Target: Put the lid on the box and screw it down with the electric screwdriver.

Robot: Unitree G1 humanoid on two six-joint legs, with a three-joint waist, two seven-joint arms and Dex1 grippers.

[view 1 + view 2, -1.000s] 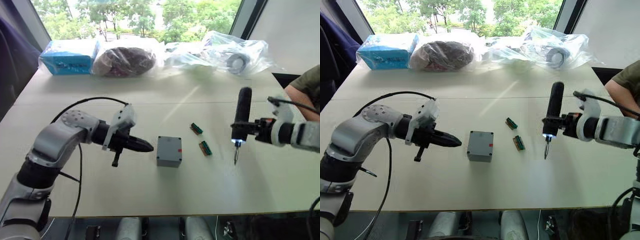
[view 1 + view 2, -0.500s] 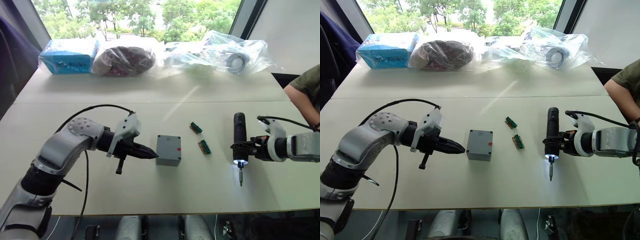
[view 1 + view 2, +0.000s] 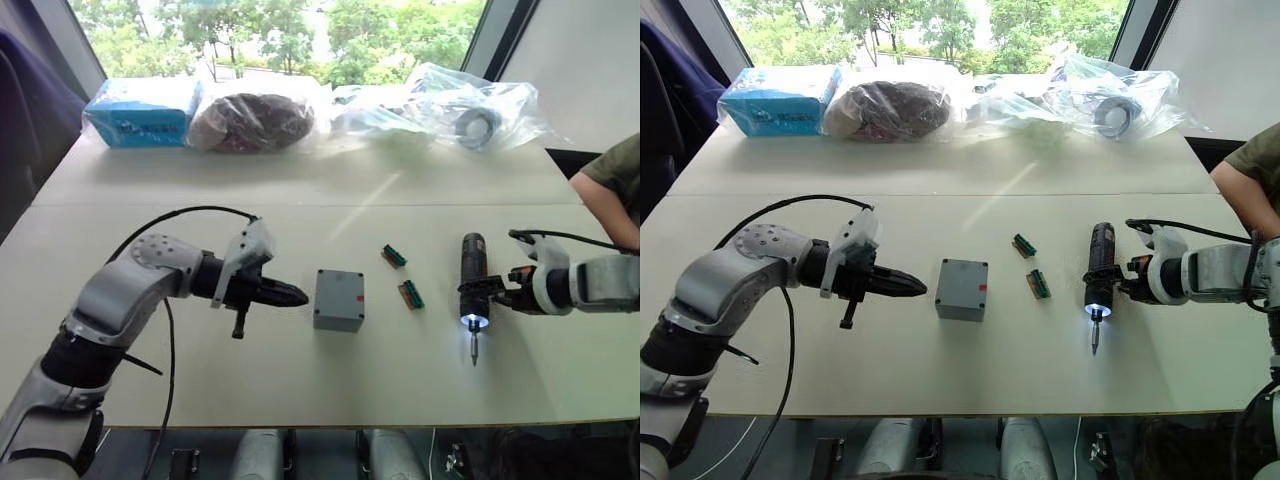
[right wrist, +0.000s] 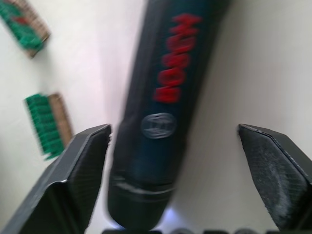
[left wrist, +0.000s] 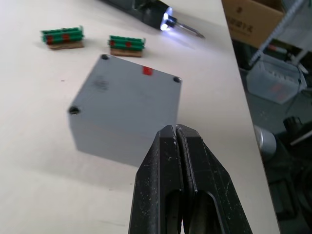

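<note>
The grey box (image 3: 338, 306) stands mid-table with the lid (image 5: 127, 90) seated on top, dark holes at its corners and a red mark near one edge. My left gripper (image 3: 297, 296) is shut and empty, its tip pointing at the box's left wall a short gap away. The electric screwdriver (image 3: 471, 279) lies flat on the table to the right of the box, its tip light on and its bit pointing toward the front edge. My right gripper (image 4: 173, 130) is open and straddles the driver's body, both fingers (image 4: 83, 170) clear of it.
Two small green connectors (image 3: 393, 257) (image 3: 411, 294) lie between the box and the screwdriver. A blue packet (image 3: 140, 112) and several plastic bags (image 3: 470, 105) line the far edge. A person's arm (image 3: 612, 185) shows at the right edge.
My right gripper brought the screwdriver down onto the table and opened off it. My left gripper stayed shut beside the box, barely shifting.
</note>
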